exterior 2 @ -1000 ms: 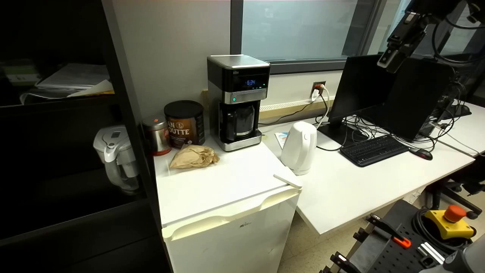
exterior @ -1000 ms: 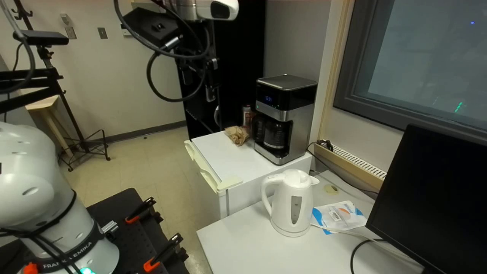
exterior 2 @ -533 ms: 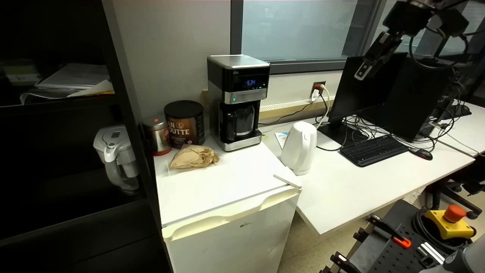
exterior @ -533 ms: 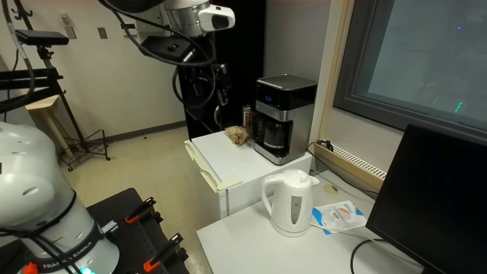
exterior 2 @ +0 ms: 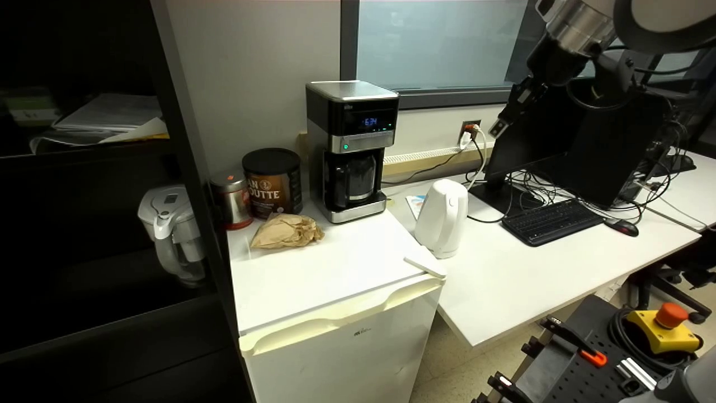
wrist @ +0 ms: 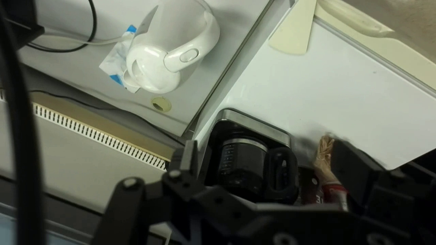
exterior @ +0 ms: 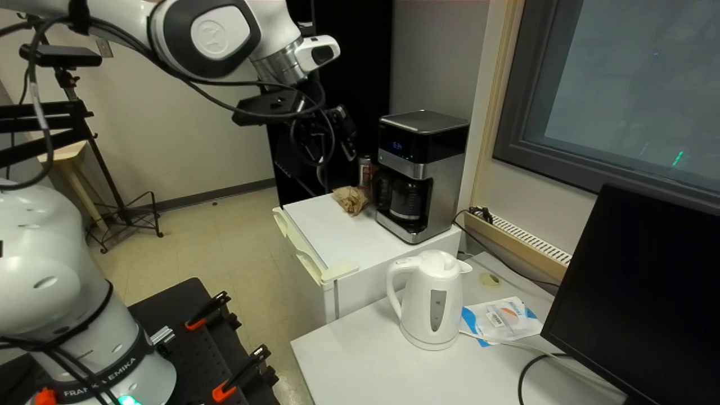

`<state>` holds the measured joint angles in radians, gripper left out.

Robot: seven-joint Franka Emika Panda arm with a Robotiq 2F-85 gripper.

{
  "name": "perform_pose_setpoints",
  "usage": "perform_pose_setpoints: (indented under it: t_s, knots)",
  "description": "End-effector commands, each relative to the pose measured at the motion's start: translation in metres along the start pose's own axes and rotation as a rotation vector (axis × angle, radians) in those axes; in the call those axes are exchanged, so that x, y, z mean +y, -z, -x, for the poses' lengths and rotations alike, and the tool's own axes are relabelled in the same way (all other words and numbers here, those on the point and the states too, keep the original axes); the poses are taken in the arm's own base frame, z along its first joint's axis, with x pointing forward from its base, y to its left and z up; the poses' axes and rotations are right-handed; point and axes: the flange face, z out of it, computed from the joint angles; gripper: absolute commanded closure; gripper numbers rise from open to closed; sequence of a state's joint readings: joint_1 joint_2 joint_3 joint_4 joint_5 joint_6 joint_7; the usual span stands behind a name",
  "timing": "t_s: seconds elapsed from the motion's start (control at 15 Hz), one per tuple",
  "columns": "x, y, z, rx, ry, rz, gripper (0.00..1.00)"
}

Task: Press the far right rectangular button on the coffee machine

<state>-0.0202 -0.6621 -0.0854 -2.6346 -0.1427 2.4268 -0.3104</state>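
The drip coffee maker [exterior 2: 358, 143] is seated upright on the white mini fridge [exterior 2: 313, 285], its display [exterior 2: 370, 121] lit. Well apart from it, the pincer [wrist: 267, 154] is held in the air, spread wide. The white electric kettle [exterior 2: 439, 221] is carried by the bench [exterior 2: 498, 280] beside the mini fridge.

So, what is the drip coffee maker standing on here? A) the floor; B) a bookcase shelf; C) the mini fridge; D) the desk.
C: in both exterior views the drip coffee maker rests on top of the mini fridge, near the crumpled paper bag, while the white electric kettle stands on the desk.
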Motion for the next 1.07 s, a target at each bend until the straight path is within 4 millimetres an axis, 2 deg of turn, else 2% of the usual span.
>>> perform_pose_setpoints:
  t_s: [0.0, 0.4, 0.6, 1.0]
  knots:
    - [-0.013, -0.022, -0.009, 0.06, 0.046, 0.043, 0.33]
    - [-0.027, -0.057, -0.025, 0.155, 0.104, 0.114, 0.81]
    - [-0.028, -0.071, -0.033, 0.187, 0.117, 0.151, 0.99]
    - [-0.021, -0.091, -0.049, 0.22, 0.117, 0.228, 1.0]
